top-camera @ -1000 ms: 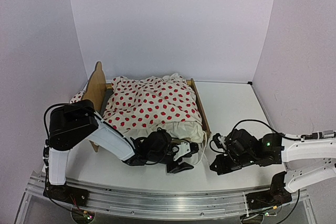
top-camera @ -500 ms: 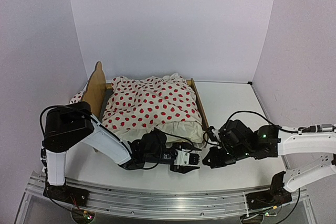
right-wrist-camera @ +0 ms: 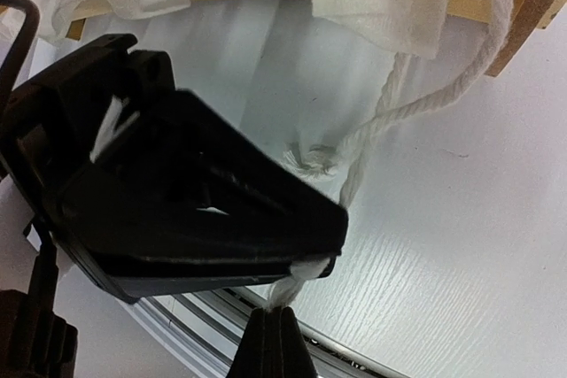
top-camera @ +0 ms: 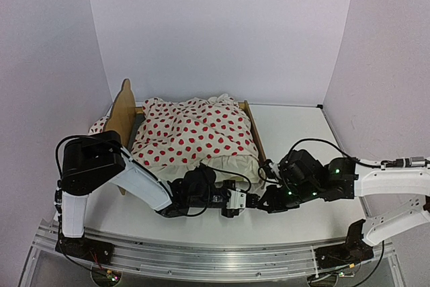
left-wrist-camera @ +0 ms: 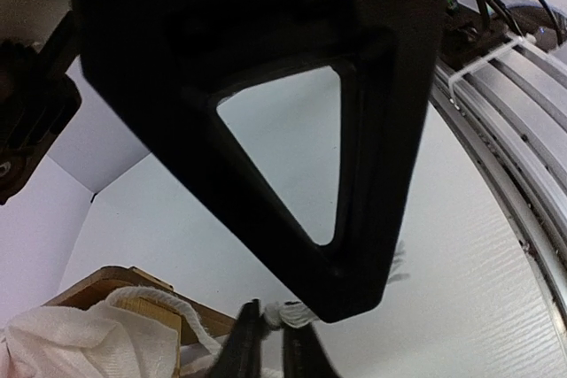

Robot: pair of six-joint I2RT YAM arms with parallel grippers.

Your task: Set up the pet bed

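Toward the near edge of the table (top-camera: 295, 126), the left gripper (top-camera: 246, 201) and right gripper (top-camera: 259, 204) meet tip to tip.

Right gripper: jaws pressed together, pinching the white cord (right-wrist-camera: 416, 104) that runs down from the bed's foot end.

Left gripper: jaws nearly together at the same cord. Whether they grip it cannot be told.

Farther back, the pet bed (top-camera: 124, 109) stands toward the left edge under the red-dotted blanket (top-camera: 195, 132).

No legible text, seemingly.

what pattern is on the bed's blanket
The ruffled fabric blanket is white with red dots; top external view.
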